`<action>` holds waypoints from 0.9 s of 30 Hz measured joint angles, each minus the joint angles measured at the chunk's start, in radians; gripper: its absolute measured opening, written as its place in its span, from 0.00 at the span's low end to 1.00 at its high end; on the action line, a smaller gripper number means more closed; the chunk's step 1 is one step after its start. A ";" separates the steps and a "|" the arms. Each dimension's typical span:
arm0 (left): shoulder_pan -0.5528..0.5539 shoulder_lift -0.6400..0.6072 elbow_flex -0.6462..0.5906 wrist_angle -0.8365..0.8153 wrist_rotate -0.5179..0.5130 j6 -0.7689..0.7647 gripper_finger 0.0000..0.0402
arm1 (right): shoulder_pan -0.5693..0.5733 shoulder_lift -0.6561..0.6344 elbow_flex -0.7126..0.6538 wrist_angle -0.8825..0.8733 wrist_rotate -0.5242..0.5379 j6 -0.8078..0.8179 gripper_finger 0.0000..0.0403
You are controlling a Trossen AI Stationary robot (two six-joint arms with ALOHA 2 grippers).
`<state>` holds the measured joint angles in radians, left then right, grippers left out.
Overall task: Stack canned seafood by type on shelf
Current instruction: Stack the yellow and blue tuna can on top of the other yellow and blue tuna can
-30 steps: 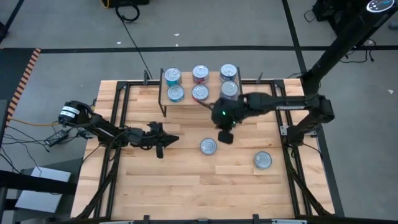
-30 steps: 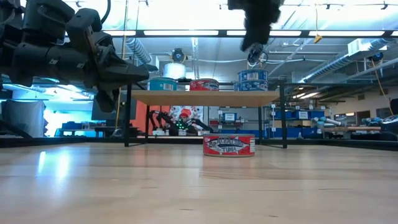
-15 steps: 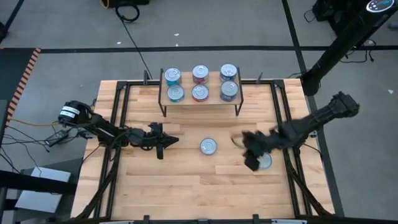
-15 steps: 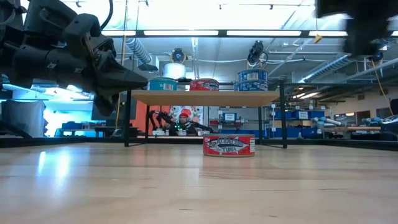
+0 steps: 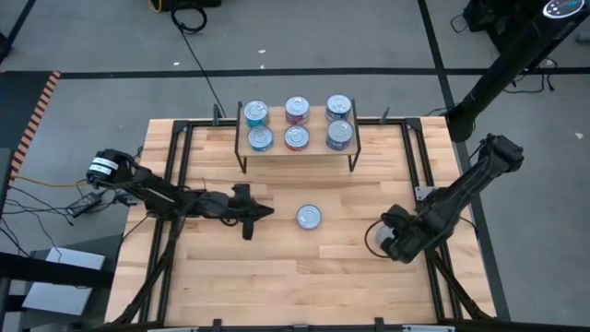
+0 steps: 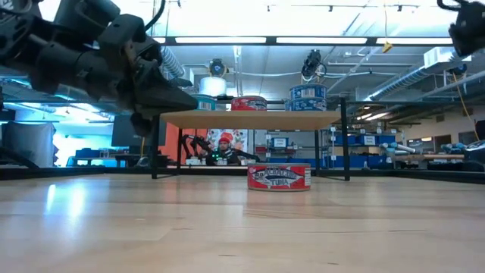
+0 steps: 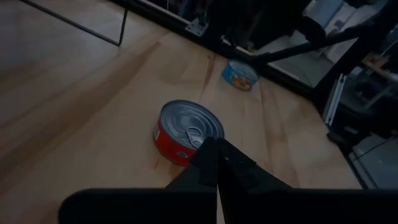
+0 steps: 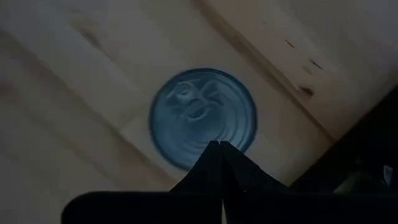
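Note:
The shelf [image 5: 317, 150] [image 6: 250, 119] stands at the table's far middle and bears several cans: light-blue at its left, red in the middle, dark-blue [image 6: 308, 97] stacked two high at its right. A red can [image 5: 309, 218] [image 7: 186, 130] rests on its base mid-table. My left gripper [image 5: 267, 212] [image 7: 216, 148] is shut and nearly level, pointing at that can from the table's left, short of it. A blue can [image 8: 202, 118] [image 7: 240, 74] sits near the right edge. My right gripper [image 5: 395, 242] [image 8: 215, 147] hangs above it, shut and pointing down.
Black metal rails [image 5: 415, 157] frame the tabletop on all sides, and the right arm's base [image 5: 433, 194] stands on the right rail. Bare wood [image 5: 277, 277] lies along the table's near side. Workshop benches and shelving show behind the table in the low view.
My right gripper has swung from just in front of the shelf's right end toward the table's right near corner and down, rolling its wrist, and now hangs over the blue can. My left gripper has crept toward the red can. No can has moved.

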<state>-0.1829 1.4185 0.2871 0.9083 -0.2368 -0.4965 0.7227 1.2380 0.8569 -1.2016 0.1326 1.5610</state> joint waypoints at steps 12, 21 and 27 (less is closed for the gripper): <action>-0.002 0.000 0.113 -0.084 0.049 0.021 0.00 | 0.000 0.003 -0.215 0.202 -0.021 0.123 0.00; -0.002 0.000 0.217 -0.267 0.054 0.022 0.00 | -0.001 0.001 -0.254 0.440 0.029 0.110 0.00; -0.002 0.000 0.267 -0.303 0.065 0.063 0.00 | -0.014 0.048 -0.256 0.654 0.055 0.025 0.00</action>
<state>-0.1852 1.4189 0.5540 0.6056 -0.1717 -0.4336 0.7086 1.2863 0.6014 -0.5479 0.1875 1.5864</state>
